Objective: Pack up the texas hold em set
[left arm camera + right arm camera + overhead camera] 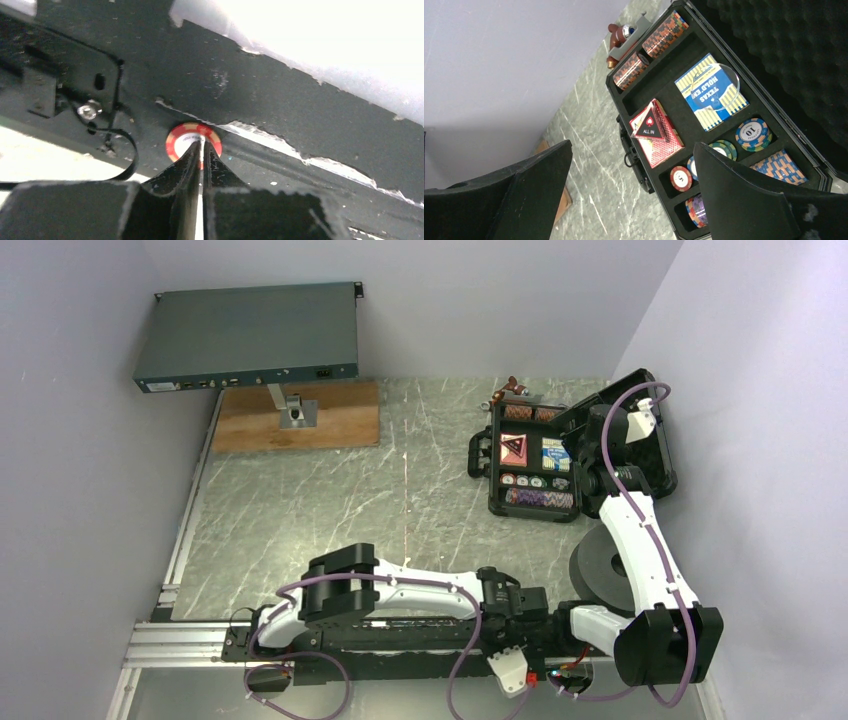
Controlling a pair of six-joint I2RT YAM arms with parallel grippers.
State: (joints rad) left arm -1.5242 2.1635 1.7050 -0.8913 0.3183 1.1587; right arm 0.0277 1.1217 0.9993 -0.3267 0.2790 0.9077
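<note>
1. In the top view, the open black rectangular hard-plastic briefcase (497,502) lies on the grey marble-patterned table (330,500).
   - Its lid (655,455) is folded back on the side away from the handle.
   - The right gripper (585,480) hangs over the briefcase's tray.
   - The left gripper (505,635) is well apart from the briefcase, down at the black mounting rail (330,645) on the table's near edge.
   - A flat grey-blue metal rack box (250,340) on a wooden board (340,425) stands far from the briefcase, on its handle side.
   - A dark grey round disc (595,565) lies just on the near side of the briefcase.

2. In the left wrist view, the left gripper's (202,150) two black fingers are pressed together.
   - Their tips are on a small round red-and-white poker chip (180,137) that lies on a black surface.
   - I cannot tell whether the chip is pinched.

3. In the right wrist view, the right gripper's (631,145) fingers stand wide apart, holding nothing, above the briefcase (621,97).
   - Inside the briefcase, a red-black triangle piece (649,125) marked "ALL IN" rests on a red card deck (661,147).
   - Beside that is a blue card deck (704,110) with a clear round disc (724,82) on it.
   - Rows of chips (664,35) fill the far slots.
   - Loose chips (753,134) sit in the near compartments.
   - Dark egg-crate foam (799,60) lines the lid.
   - A lumpy red-brown object with shiny metal parts lies just beyond the briefcase's far end.
</note>
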